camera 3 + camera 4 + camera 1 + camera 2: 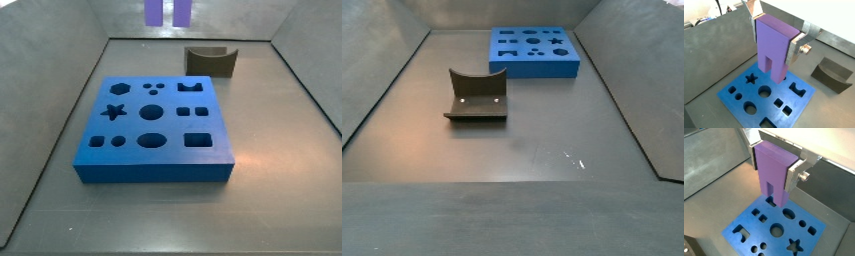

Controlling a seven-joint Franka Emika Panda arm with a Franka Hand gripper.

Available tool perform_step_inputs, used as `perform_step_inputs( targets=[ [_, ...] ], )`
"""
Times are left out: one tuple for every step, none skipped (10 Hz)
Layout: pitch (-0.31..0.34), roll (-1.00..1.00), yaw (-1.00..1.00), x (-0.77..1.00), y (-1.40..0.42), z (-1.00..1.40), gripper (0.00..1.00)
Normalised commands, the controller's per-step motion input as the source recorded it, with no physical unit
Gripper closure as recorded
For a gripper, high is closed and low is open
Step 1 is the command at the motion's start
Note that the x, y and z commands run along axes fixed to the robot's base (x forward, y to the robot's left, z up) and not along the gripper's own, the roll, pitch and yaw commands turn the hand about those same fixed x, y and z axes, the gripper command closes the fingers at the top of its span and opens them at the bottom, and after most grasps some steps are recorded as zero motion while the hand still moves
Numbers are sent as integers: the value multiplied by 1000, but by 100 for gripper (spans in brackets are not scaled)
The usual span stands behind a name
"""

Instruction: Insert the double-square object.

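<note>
The gripper (777, 37) hangs high over the blue board (744, 100), its jaws squeezing the double-square object (774, 42), which stands straight up, prongs pointing down at the holes.

Blue board (155, 165) with a bunch of cutouts, star, circles, squares, sits flat on the grey surface (543, 150). A dark grey curved block (476, 96) stands well apart from it, nothing touching.

Gripper (774, 163): clamped on the double-square object (773, 172), prongs down.
Below it: blue board (777, 230), cutouts showing.
</note>
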Motion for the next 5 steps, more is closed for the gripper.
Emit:
perform_step_inputs(
  targets=[
    [-6, 0, 17, 1000, 163, -386, 100],
    [0, 16, 60, 1000, 146, -386, 100],
    [0, 0, 63, 989, 43, -549, 100],
    [-29, 131, 0, 829, -29, -797, 100],
    [-36, 201, 54, 634, 0, -777, 100]
  ],
)
